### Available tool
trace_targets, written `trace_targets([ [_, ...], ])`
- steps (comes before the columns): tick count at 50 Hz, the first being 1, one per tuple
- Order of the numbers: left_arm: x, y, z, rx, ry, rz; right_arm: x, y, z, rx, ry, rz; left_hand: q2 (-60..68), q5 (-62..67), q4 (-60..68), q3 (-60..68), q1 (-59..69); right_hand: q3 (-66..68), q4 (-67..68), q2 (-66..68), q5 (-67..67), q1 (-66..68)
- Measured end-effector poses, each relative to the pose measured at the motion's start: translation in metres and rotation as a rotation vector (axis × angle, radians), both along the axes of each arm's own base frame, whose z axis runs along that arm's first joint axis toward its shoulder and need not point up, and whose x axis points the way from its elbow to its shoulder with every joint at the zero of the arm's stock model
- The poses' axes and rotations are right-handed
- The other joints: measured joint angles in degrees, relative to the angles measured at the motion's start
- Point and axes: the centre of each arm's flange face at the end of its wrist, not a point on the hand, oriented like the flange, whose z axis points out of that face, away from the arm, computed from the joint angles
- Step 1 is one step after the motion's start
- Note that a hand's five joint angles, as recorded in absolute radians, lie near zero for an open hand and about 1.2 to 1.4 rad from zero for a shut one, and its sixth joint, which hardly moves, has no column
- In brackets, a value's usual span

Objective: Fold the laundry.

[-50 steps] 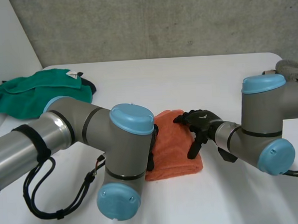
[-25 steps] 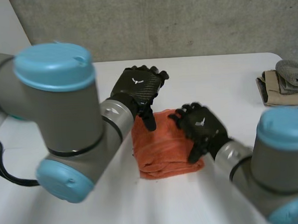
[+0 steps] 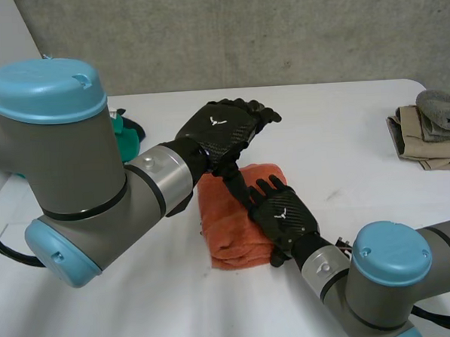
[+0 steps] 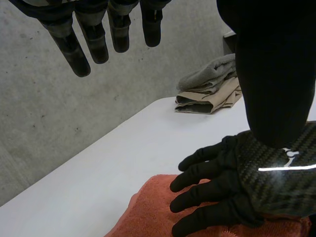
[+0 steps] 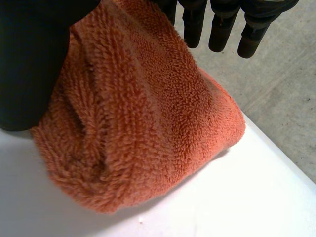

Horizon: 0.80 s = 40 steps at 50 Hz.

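One orange towel (image 3: 226, 217) lies folded into a thick bundle mid-worktop (image 3: 343, 124). Everything else is placed from it.

Two hands in shot. The right hand (image 3: 282, 215) rests flat on top of the towel at its near right part. Its fingers (image 3: 261, 191) are straight and a little spread, pressing down and gripping nothing. In the right wrist view the fingers (image 5: 221, 27) reach out straight over the towel (image 5: 148, 123), with the thumb down beside its rolled end.

The left hand (image 3: 221, 129) is above the towel's far edge, clear of the cloth. Its fingers (image 3: 261, 115) are straight, only slightly apart and holding nothing. In the left wrist view those fingers (image 4: 94, 42) hang in the air, with the right hand (image 4: 232, 185) below them on the towel (image 4: 143, 212).

One green cloth (image 3: 120, 135) sits left of the towel and beyond it, mostly hidden behind the left arm.

One stack of folded laundry (image 3: 428, 131) sits well right of the towel, near the worktop edge. It is two pieces, one grey on one beige. The left wrist view shows the same stack (image 4: 212, 89) beyond the towel.
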Motion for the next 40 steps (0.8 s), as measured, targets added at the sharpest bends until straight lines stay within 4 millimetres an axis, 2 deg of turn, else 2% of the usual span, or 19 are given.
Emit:
trace_targets([
  [6, -0.001, 0.0, 0.001, -0.01, 0.009, -0.001, 0.004, -0.007, 0.002, -0.025, -0.012, 0.001, 0.0, 0.0, 0.0, 0.0, 0.01, 4.55, 4.33, 4.51, 3.46, 2.7],
  [11, -0.002, 0.0, 0.001, -0.013, 0.013, -0.002, 0.009, -0.014, 0.003, -0.035, -0.026, 0.006, 0.0, 0.0, 0.0, 0.0, 0.0, 25.78, 25.51, 25.83, 22.37, 24.57],
  [12, -0.002, 0.0, 0.001, -0.013, 0.014, -0.002, 0.011, -0.016, 0.003, -0.038, -0.031, 0.007, 0.0, 0.0, 0.0, 0.0, 0.01, 35.93, 35.78, 36.95, 33.14, 33.58],
  [15, -0.002, -0.001, 0.001, -0.009, 0.019, 0.0, 0.014, -0.022, 0.004, -0.045, -0.043, 0.008, 0.0, 0.0, 0.0, 0.0, 0.0, 49.55, 50.02, 49.74, 45.26, 42.01],
  [17, -0.002, -0.001, 0.002, -0.007, 0.023, 0.001, 0.016, -0.026, 0.007, -0.055, -0.055, 0.007, 0.0, 0.0, 0.0, 0.0, 0.01, 52.47, 54.22, 51.93, 47.45, 43.08],
  [22, -0.002, -0.003, 0.007, -0.016, 0.04, 0.004, 0.02, -0.042, 0.021, -0.092, -0.094, -0.008, 0.0, 0.0, 0.0, 0.0, 0.01, 52.54, 54.72, 51.93, 47.46, 43.08],
  [24, -0.003, -0.004, 0.01, -0.024, 0.047, 0.003, 0.019, -0.053, 0.031, -0.114, -0.116, -0.025, 0.0, 0.0, 0.0, 0.0, 0.01, 52.54, 54.72, 51.93, 47.46, 43.08],
  [30, -0.007, -0.006, 0.027, -0.069, 0.089, -0.002, 0.005, -0.1, 0.08, -0.219, -0.22, -0.095, 0.0, 0.0, 0.0, 0.0, 0.0, 52.54, 54.73, 51.93, 47.46, 43.08],
  [33, -0.01, -0.007, 0.039, -0.088, 0.12, -0.007, -0.017, -0.139, 0.119, -0.3, -0.305, -0.133, 0.0, 0.0, 0.0, 0.0, 0.0, 53.06, 55.31, 51.93, 47.74, 43.08],
  [34, -0.01, -0.007, 0.04, -0.089, 0.123, -0.008, -0.019, -0.142, 0.123, -0.306, -0.312, -0.135, 0.0, 0.0, 0.0, 0.0, 0.0, 53.07, 55.34, 51.93, 47.85, 43.08],
  [36, -0.011, -0.006, 0.049, -0.099, 0.151, -0.014, -0.041, -0.169, 0.149, -0.358, -0.371, -0.159, 0.0, 0.0, 0.0, 0.0, -0.03, 53.07, 55.46, 51.94, 48.5, 43.08],
  [37, -0.012, -0.005, 0.051, -0.1, 0.157, -0.016, -0.046, -0.174, 0.154, -0.367, -0.382, -0.165, 0.0, 0.0, 0.0, 0.0, -0.03, 53.07, 55.47, 51.94, 48.5, 43.08],
  [40, -0.013, -0.002, 0.062, -0.114, 0.189, -0.024, -0.083, -0.208, 0.184, -0.43, -0.446, -0.203, 0.0, 0.0, 0.0, 0.0, -0.03, 53.07, 55.51, 51.94, 48.5, 43.08],
])
